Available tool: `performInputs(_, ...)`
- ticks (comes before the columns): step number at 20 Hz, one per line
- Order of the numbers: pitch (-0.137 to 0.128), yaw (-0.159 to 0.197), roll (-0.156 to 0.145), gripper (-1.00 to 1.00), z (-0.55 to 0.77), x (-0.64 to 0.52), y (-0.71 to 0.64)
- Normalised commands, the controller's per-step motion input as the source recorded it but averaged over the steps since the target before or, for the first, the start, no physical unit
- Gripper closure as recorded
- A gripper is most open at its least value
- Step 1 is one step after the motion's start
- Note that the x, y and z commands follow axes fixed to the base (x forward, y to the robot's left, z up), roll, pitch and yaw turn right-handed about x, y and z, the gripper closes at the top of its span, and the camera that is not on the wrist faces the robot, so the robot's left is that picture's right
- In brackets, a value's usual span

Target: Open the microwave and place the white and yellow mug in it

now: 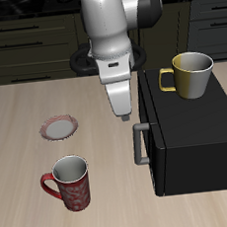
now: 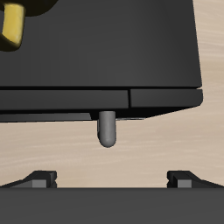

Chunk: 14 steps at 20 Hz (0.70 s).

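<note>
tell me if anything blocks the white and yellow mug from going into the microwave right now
Yes: the microwave is shut, so its own door blocks the way in. The white and yellow mug stands on its top. Nothing visible lies between the gripper and the grey bar handle, which it hangs close above.

Bare table (image 1: 21,155) lies before the microwave (image 1: 192,137) door; only its handle (image 1: 140,143) juts out there
</note>
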Motion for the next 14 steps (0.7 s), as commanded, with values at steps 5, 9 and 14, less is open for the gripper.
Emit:
performInputs(5, -0.002, 0.055, 0.026, -1.00, -0.20, -0.02, 0.13)
performInputs(9, 0.003, -0.007, 0.012, -1.00, -0.03, 0.06, 0.06)
performInputs(14, 0.006, -0.010, 0.000, -1.00, -0.08, 0.02, 0.04)
